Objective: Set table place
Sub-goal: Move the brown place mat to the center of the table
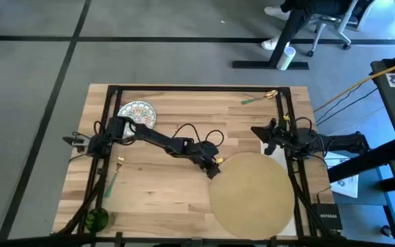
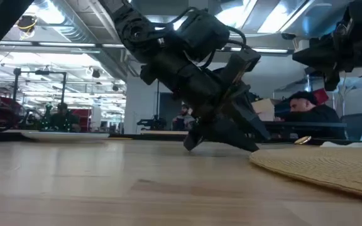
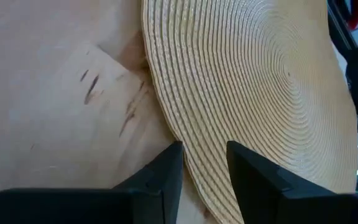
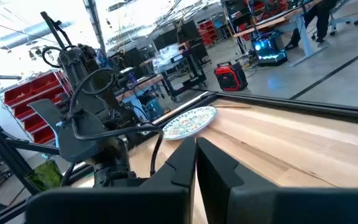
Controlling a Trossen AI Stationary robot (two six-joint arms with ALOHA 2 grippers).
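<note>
The round tan placemat (image 1: 252,193) lies flat on the wooden table (image 1: 156,199) at its near right. My left gripper (image 1: 214,171) reaches in from the left and slants down at the mat's left edge (image 3: 166,118). It is open by a narrow gap. One finger (image 3: 163,180) is over bare wood, the other finger (image 3: 257,180) over the mat. My right gripper (image 1: 269,145) hovers shut and empty near the table's right edge, just beyond the mat's far side. My left gripper (image 3: 205,168) straddles the placemat's left edge, slanting down from the table's left. The mat lies flat under it. Whether either finger touches the mat, I cannot tell. In the low view its lower tip (image 2: 190,146) comes down to the tabletop.
A small patterned plate (image 1: 137,112) sits at the far left. Green-handled cutlery lies at the far right (image 1: 256,98) and near left (image 1: 110,180). A green object (image 1: 94,218) sits at the near left corner. A white napkin (image 1: 295,218) peeks from under the mat.
</note>
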